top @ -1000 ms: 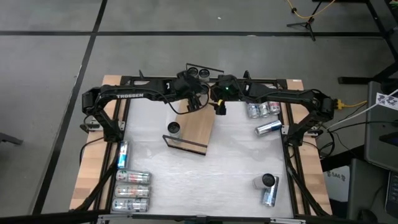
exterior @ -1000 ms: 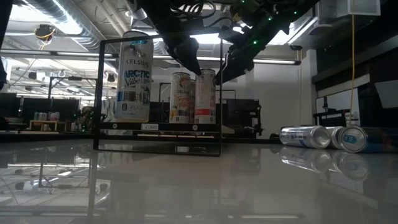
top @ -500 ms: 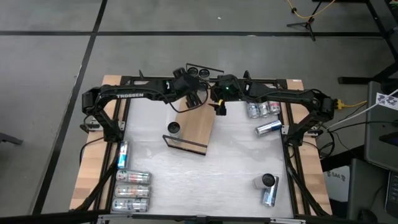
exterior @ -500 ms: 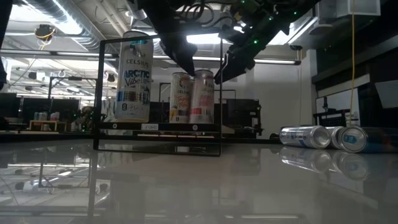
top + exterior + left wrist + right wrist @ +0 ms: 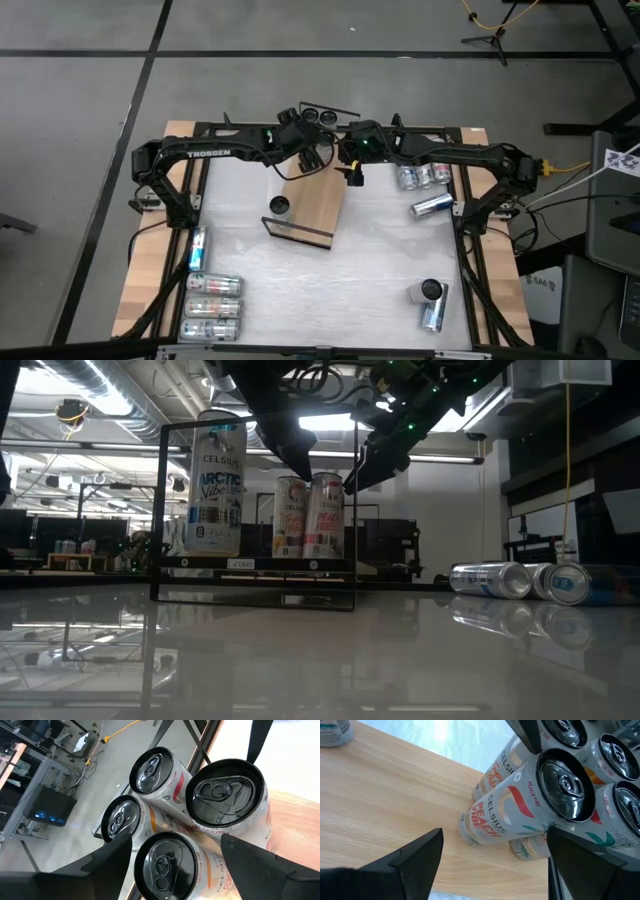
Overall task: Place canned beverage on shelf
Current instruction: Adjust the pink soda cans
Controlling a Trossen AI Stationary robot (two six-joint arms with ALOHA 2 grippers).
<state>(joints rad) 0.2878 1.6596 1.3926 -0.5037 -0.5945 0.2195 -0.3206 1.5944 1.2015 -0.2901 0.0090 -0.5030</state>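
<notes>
The shelf (image 5: 315,205) is a light-wood board lying slantwise on the white table, with a black wire rail at each short end. Several cans stand upright on their bases in a cluster at its far end. My right gripper (image 5: 495,832) is open, its fingers on either side of the peach can (image 5: 520,805) with wood showing between. My left gripper (image 5: 176,842) is open over the same cluster, straddling the top of an orange-lettered can (image 5: 165,865). A blue-lettered can (image 5: 215,485) stands alone near the shelf's near end. My left gripper comes slanting down from the table's left. Its fingers (image 5: 115,865) stand on either side of the orange-lettered can's rim (image 5: 142,855), and I cannot tell whether they touch it. The can stands upright on the shelf.
Loose cans lie on the table: several at the near left (image 5: 212,305), some at the far right (image 5: 422,177), two at the near right (image 5: 430,300). The near wire rail (image 5: 297,232) stands upright. Both arms crowd the shelf's far end.
My left gripper has turned at the wrist, its fingertips swinging a little toward the table's left. The peach can, which stood slightly apart, has closed up against the orange-lettered can and stands upright. My right gripper has kept still.
</notes>
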